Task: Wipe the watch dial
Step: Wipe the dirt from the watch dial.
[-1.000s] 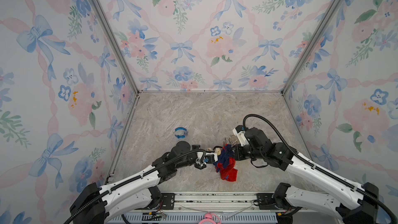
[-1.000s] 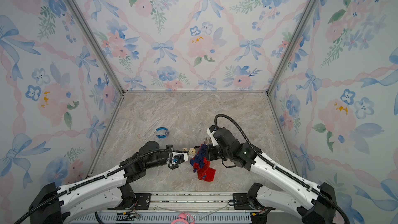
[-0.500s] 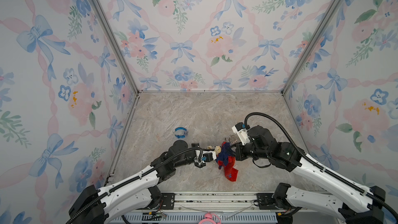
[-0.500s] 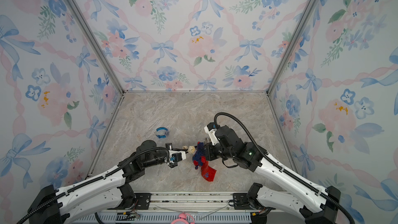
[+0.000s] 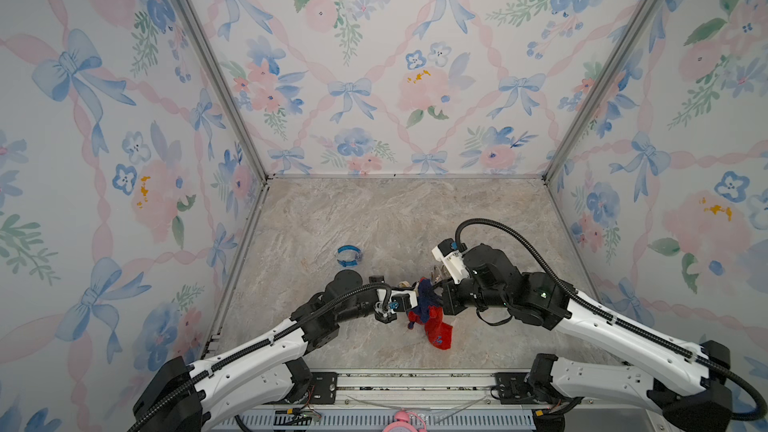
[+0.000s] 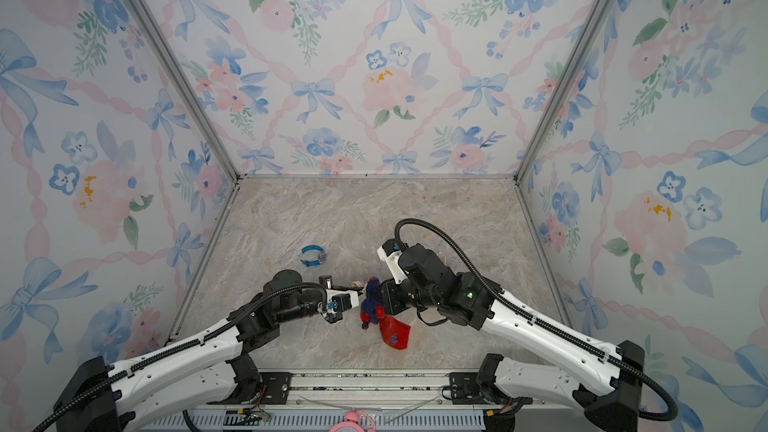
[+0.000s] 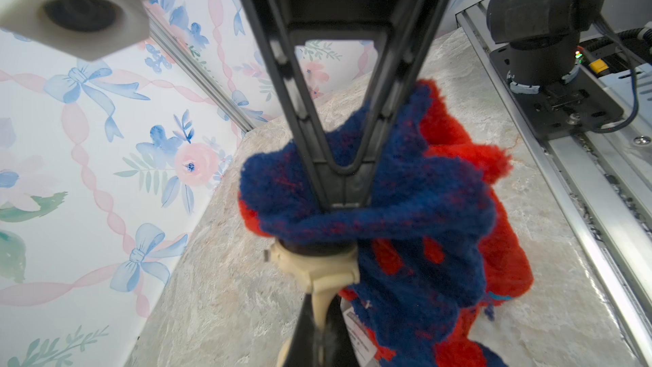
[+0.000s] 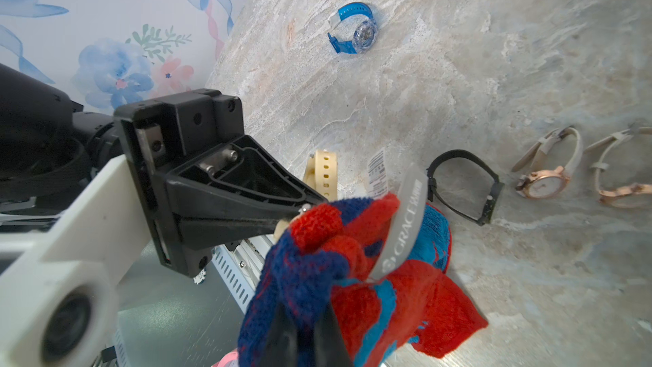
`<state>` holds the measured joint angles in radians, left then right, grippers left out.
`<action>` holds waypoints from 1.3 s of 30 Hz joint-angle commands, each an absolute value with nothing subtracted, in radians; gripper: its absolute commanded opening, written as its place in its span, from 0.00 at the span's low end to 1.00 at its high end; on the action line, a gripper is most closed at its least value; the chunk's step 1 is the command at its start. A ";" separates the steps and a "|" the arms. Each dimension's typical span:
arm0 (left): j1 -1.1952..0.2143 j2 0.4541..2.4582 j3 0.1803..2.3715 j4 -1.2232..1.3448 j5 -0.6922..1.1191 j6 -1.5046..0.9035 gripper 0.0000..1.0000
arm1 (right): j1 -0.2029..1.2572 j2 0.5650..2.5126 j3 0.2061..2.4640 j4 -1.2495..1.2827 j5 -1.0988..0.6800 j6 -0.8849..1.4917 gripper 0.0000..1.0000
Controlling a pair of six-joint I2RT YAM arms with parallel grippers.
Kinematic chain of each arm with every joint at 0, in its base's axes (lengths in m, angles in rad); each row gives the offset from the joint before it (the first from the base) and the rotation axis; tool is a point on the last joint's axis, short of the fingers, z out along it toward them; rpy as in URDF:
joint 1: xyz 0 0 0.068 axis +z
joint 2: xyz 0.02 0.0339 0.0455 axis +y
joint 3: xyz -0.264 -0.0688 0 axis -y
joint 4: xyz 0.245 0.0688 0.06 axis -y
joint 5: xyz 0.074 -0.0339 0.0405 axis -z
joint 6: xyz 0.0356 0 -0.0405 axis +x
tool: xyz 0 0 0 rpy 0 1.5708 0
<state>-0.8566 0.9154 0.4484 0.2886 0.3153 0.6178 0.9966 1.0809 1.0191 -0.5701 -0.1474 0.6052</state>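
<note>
Marbled counter (image 5: 415, 218), mid-task: the left pincer (image 7: 314, 342), clamped tight on the strap of a cream watch (image 7: 314, 263), held it just robot-side of the blue watch (image 5: 348, 255). The right pincer (image 8: 303, 326), closed on a red-and-blue cloth (image 7: 405, 206), pressed it over the covered dial; wiping looked begun, not finished.
</note>
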 commanded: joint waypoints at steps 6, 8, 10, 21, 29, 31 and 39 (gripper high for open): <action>-0.846 0.903 0.445 0.319 0.361 0.599 0.00 | 0.852 1.047 0.904 -0.542 -0.197 0.596 0.00; -0.845 0.902 0.441 0.319 0.359 0.594 0.00 | 0.793 1.020 0.869 -0.546 -0.226 0.593 0.00; -0.845 0.900 0.433 0.319 0.359 0.591 0.00 | 0.755 0.994 0.863 -0.566 -0.251 0.586 0.00; -0.838 0.890 0.438 0.298 0.363 0.599 0.00 | 0.824 0.967 0.959 -0.580 -0.273 0.570 0.00; -0.832 0.917 0.448 0.288 0.370 0.607 0.00 | 0.881 1.039 1.039 -0.559 -0.269 0.558 0.00; -0.831 0.919 0.450 0.283 0.367 0.608 0.00 | 0.886 1.053 1.047 -0.556 -0.271 0.554 0.00; -0.833 0.928 0.457 0.270 0.367 0.620 0.00 | 0.902 1.152 1.056 -0.533 -0.273 0.571 0.00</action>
<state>-0.8371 0.9234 0.4389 0.2771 0.3489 0.6025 0.8879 1.1263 1.0218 -0.5560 -0.2623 0.5751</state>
